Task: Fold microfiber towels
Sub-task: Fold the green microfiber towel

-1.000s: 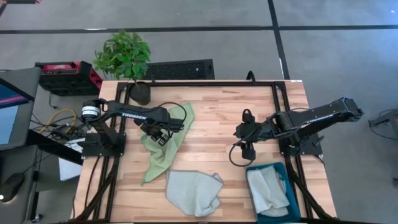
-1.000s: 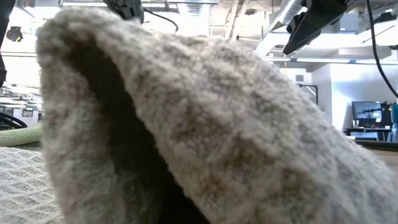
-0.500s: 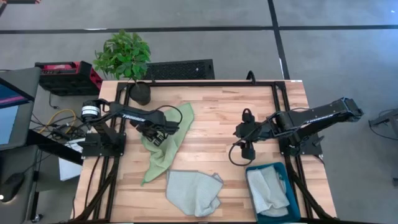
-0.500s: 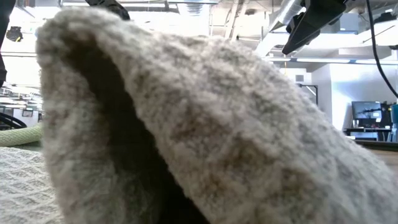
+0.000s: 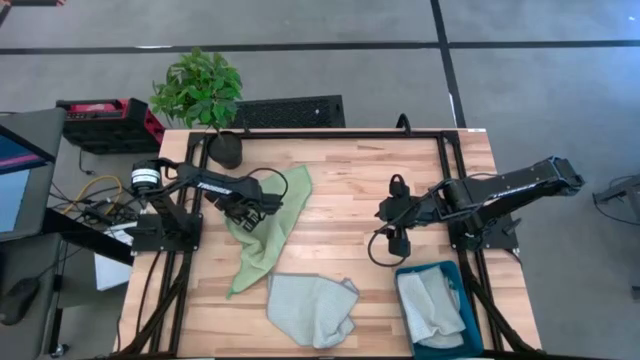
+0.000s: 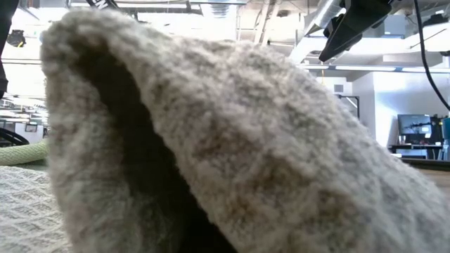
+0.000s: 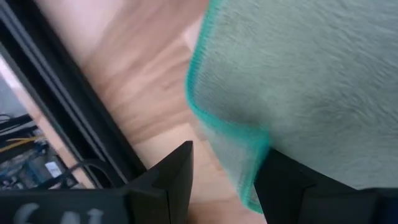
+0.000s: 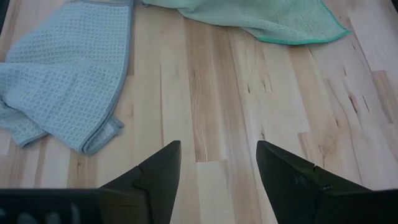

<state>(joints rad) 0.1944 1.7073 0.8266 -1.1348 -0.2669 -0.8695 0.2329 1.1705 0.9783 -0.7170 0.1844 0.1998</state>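
The left gripper [image 5: 262,212], jaws spread and empty, hovers over the light green towel [image 5: 262,240], which looks limp and light, best pinched at its stitched corner.

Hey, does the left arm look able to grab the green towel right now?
Probably yes. The left gripper hangs open right over the light green towel, whose teal-stitched edge lies between its fingers, and nothing lies on the towel there.
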